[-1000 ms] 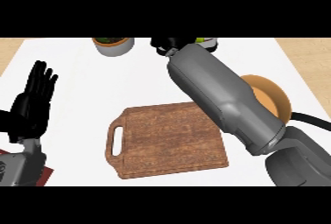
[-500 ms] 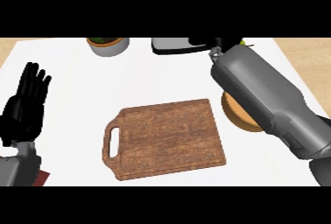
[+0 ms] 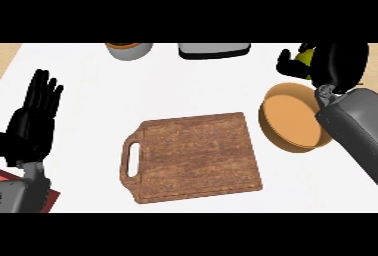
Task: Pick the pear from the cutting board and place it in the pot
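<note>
While the right robot hand (image 3: 336, 62) curls round the yellow-green pear (image 3: 305, 56) near the far right of the white surface (image 3: 199, 85), the orange pot (image 3: 294, 121) sits just below it, beside the right edge of the wooden cutting board (image 3: 193, 156). At the left edge, the left robot hand (image 3: 33, 117) rests open with fingers straight and pointing up. A grey-and-orange container (image 3: 130, 50) and a dark tray (image 3: 212, 49) stand along the far edge.
</note>
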{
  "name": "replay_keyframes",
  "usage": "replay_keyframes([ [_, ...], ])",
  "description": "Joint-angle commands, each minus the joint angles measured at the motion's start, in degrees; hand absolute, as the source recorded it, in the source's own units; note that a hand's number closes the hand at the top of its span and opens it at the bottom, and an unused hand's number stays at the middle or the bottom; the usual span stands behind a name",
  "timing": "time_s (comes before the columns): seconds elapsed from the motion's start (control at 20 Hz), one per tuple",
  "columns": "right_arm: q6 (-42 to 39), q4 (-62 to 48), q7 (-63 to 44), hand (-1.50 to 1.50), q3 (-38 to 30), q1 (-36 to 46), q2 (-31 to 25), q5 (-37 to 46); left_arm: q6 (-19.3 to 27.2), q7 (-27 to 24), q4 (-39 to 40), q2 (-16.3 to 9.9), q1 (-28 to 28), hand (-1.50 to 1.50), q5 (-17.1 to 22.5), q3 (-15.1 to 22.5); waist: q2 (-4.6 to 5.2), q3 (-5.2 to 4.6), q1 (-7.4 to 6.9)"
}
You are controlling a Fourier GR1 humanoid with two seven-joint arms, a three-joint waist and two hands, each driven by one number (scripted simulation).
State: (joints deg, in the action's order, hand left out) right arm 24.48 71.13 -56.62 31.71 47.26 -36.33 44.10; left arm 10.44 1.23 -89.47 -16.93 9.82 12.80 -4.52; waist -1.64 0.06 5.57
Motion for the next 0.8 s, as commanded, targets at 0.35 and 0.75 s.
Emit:
replay_keyframes([
  [0.35, -3.1, 14.6, 5.8, 1.50, -10.7, -24.2, -14.4, -8.3, -1.4, 0.0, -0.3, 1.6, 2.9, 0.00, -1.0, 1.6, 1.48, -0.06, -4.57],
  [0.75, -0.9, 9.9, 19.8, -1.50, -17.0, -29.7, -5.2, -22.7, 0.4, 3.1, -1.1, 3.2, 6.0, 0.00, -2.3, 2.8, 1.66, 0.00, -5.31],
])
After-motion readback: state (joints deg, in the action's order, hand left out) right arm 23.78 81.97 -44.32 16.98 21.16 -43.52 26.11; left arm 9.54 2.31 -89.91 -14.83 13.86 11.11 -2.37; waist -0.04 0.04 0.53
